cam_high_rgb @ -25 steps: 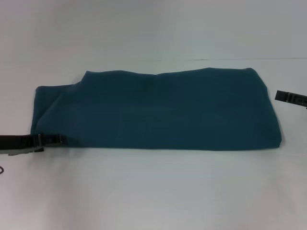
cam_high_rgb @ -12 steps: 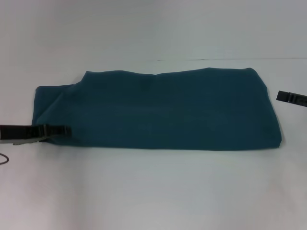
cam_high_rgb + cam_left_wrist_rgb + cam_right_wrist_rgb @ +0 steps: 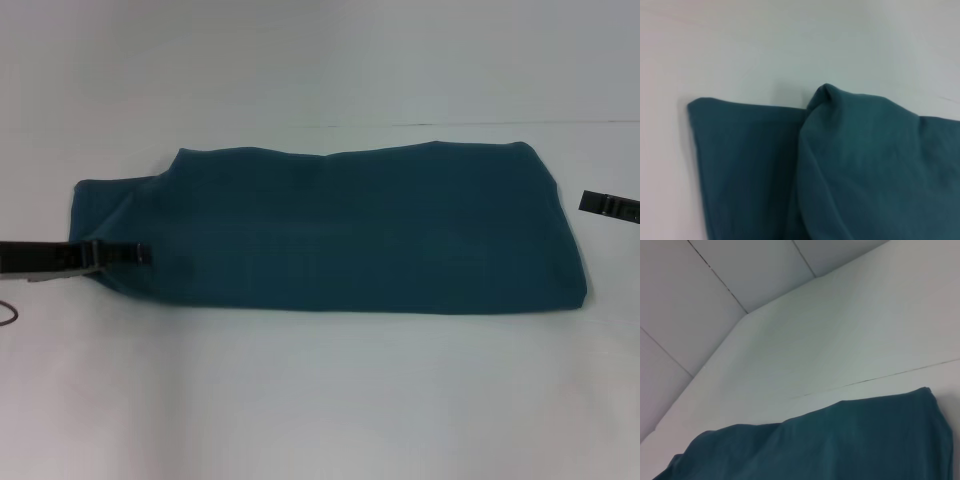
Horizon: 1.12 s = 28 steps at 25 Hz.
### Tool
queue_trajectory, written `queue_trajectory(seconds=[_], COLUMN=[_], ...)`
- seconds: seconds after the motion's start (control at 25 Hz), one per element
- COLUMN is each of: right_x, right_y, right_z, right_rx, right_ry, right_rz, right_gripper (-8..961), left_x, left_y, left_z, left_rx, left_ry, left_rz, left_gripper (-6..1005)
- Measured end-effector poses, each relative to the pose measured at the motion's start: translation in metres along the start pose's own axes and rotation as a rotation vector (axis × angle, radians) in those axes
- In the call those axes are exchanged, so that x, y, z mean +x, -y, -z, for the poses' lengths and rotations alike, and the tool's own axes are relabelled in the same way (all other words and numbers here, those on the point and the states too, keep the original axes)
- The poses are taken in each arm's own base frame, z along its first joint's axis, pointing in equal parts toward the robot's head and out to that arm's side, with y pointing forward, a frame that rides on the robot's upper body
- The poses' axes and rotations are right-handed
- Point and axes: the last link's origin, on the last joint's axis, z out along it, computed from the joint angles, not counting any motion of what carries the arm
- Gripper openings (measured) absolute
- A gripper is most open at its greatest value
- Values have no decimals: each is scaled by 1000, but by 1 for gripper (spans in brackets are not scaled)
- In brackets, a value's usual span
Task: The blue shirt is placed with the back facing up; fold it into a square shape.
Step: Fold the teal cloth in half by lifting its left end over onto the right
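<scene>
The white table (image 3: 320,400) fills the head view, with wide bare surface in front of the cloth, behind it up to a thin dark seam, and on both sides.

The blue shirt (image 3: 340,235) lies flat at the middle of the table as a long band, its long axis running left to right. Its front edge is straight, and its right end is squared off and reaches nearly to the seam. The left end steps down into a narrower flap; in the left wrist view a rounded upper fold overlaps that flatter flap.

The left gripper (image 3: 125,254) reaches in level from the table's left side, its dark tip lying over the left end of the shirt near the front edge. Whether it is grasping cloth or released cannot be told. The right gripper (image 3: 608,206) sits at the right border, just beside the shirt's right end and apart from it; whether it is open or closed cannot be told either.
</scene>
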Motion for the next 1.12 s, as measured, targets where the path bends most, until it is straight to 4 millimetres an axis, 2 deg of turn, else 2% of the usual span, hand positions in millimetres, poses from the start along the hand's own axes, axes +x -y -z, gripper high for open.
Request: queue_trajectory(seconds=[0.6, 1.12], right_x=[0, 0], right_y=[2, 1], right_z=[0, 1], right_rx=[13, 7], right_ry=[2, 2], right_rz=[1, -5], right_gripper=[825, 825], left_x=[-24, -20], left_y=[20, 26], left_z=[11, 8], left_rx=[38, 79], left_ry=[40, 21], left_rz=[49, 51], left_gripper=[876, 875])
